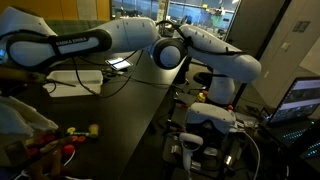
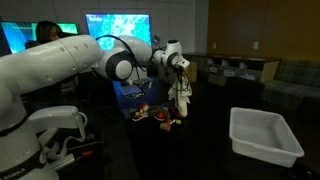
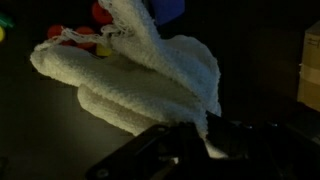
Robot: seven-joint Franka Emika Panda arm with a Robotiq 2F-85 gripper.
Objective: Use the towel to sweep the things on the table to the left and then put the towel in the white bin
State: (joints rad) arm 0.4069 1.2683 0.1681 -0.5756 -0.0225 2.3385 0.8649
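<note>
Dim workroom, dark glossy table (image 1: 130,105): in an exterior view, the small toy-like things (image 1: 72,135) lie bunched together on its top. In an exterior view, the white bin (image 2: 265,135) stands empty and well apart, so the drop is not yet made; the sweep appears unfinished. Wrist view: the gripper (image 3: 200,140), jaws clamped tight, pinches a fold of the towel (image 3: 130,80), which trails onto the table just beside the things.

Lettering on the arm (image 1: 75,43) is too small to read.
</note>
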